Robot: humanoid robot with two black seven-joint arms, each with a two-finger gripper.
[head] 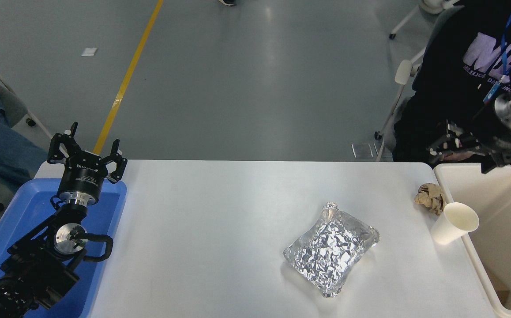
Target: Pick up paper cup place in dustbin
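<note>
1. The cup [454, 223] is seen at the tabletop's [220, 229] right edge, tilted, mouth up and toward the bin [460, 170], against whose near wall it appears to lean.
2. Its long axis is tipped from lower left to upper right.
3. The right pincer [463, 145] is held beyond the far right corner, above the bin's far rim; the cup lies nearer the front edge from it. It is open; nothing appears held.
4. The left pincer [87, 152] is parked, spread and empty, at the far left corner.
5. The right arm is judged far nearer.
</note>
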